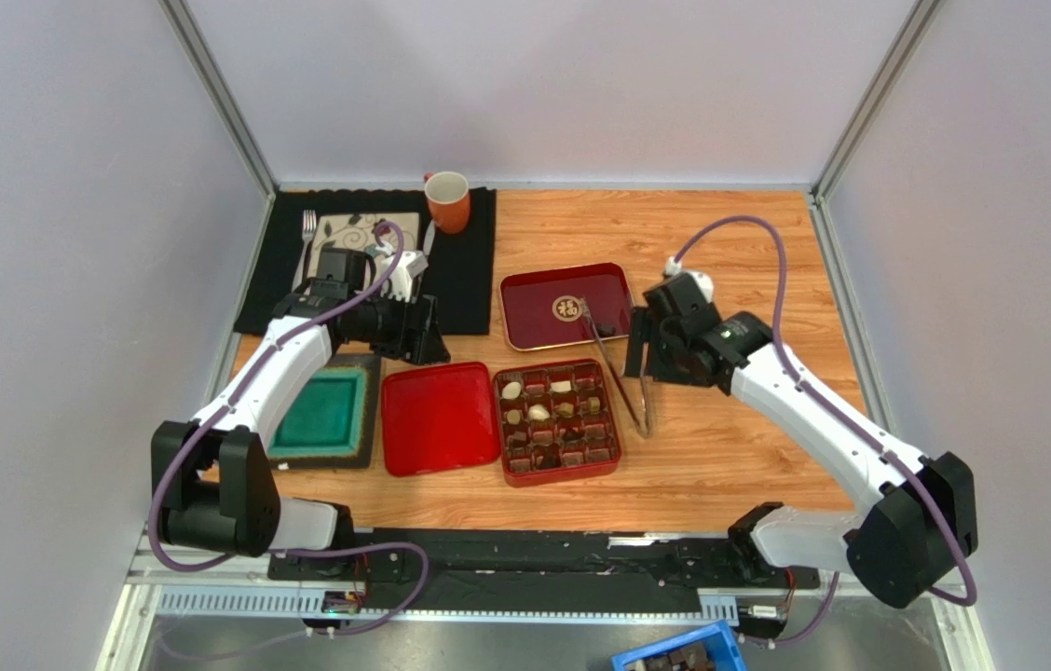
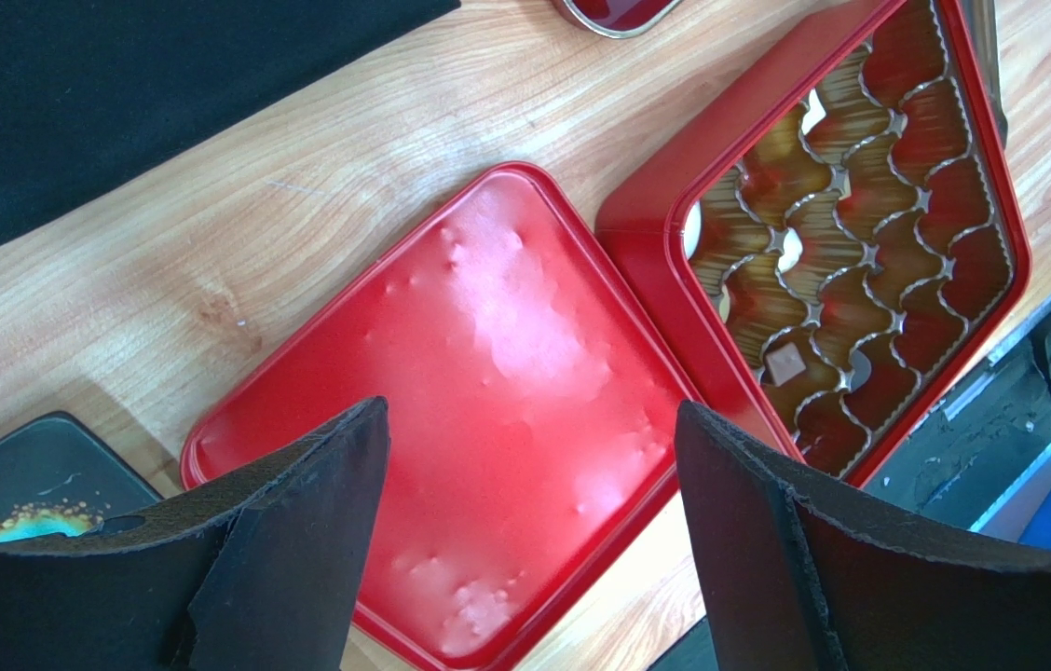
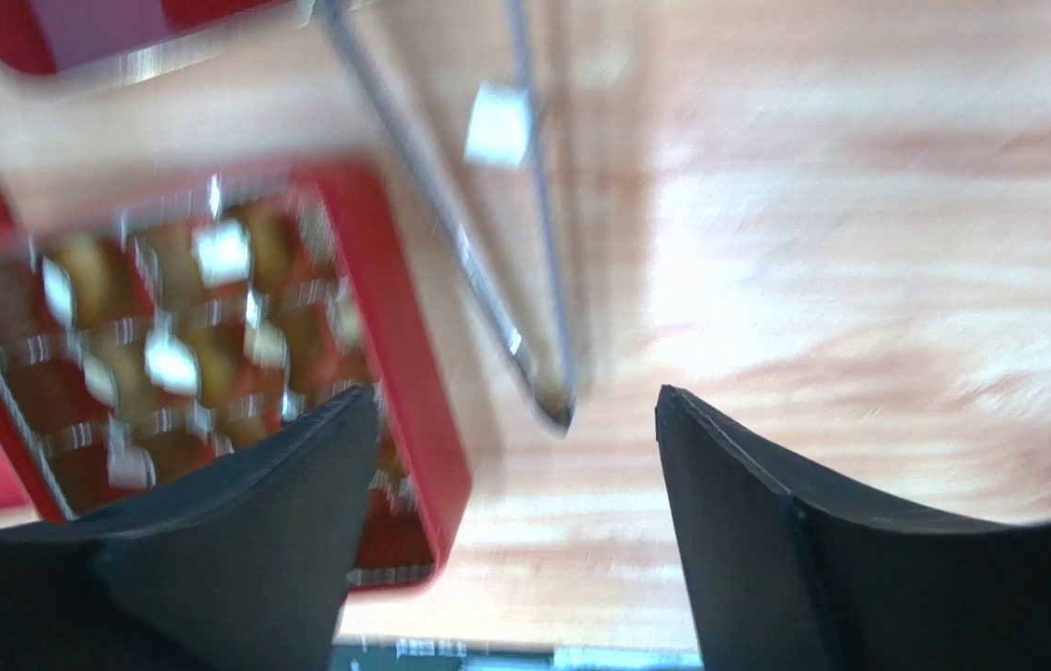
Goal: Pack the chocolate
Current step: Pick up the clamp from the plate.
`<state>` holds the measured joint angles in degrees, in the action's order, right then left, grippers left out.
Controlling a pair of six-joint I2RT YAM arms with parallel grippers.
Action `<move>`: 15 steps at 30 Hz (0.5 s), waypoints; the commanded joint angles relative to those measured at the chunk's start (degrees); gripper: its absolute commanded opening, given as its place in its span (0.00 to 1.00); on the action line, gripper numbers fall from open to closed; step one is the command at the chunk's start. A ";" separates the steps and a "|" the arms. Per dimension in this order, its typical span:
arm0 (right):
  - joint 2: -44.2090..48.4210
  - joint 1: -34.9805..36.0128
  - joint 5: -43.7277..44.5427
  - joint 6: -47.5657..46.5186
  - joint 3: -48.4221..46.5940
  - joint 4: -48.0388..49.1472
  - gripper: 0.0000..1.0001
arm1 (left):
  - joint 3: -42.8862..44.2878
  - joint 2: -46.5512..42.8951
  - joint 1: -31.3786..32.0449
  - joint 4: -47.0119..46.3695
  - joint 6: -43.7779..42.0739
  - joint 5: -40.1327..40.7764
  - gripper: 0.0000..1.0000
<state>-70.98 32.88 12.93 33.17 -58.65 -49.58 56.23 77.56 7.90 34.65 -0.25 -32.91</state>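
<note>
The chocolate (image 1: pixel 541 414) sits in the compartmented box (image 1: pixel 562 475) mid-surface (image 1: pixel 727 469). A lid (image 1: pixel 440 417) lies just left of the box, tongs (image 1: pixel 618 375) just right, a tray (image 1: pixel 545 319) behind, and a mug (image 1: pixel 447 203) farther left.

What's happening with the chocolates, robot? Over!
Left gripper open, empty, above the red lid. Right gripper open, empty, over the tongs lying beside the box. Chocolate sits in the box's compartments. Nothing blocking.

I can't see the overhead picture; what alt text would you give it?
Two white robot arms flank a red gridded box holding small dark and white chocolates on a wooden table. A red lid lies left of it, metal tongs right, beside the open right pincer.
</note>
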 commanded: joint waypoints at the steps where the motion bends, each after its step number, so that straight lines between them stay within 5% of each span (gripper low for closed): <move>1: -6.44 -5.80 1.58 -6.36 -3.39 4.23 0.85 | 3.10 -2.06 0.27 0.32 -0.54 -0.58 0.84; 8: -13.92 -6.08 2.28 -9.61 -6.73 7.30 0.95 | 4.07 -1.97 0.27 1.73 -0.98 0.04 0.83; 15: -12.08 -6.08 0.78 -12.16 -3.41 12.22 1.00 | 4.42 -1.62 0.27 1.56 -0.54 -0.58 0.83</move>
<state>-85.71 26.65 13.43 23.70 -62.52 -43.05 58.19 77.56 7.90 35.81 -0.32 -32.69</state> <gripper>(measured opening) 0.994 0.836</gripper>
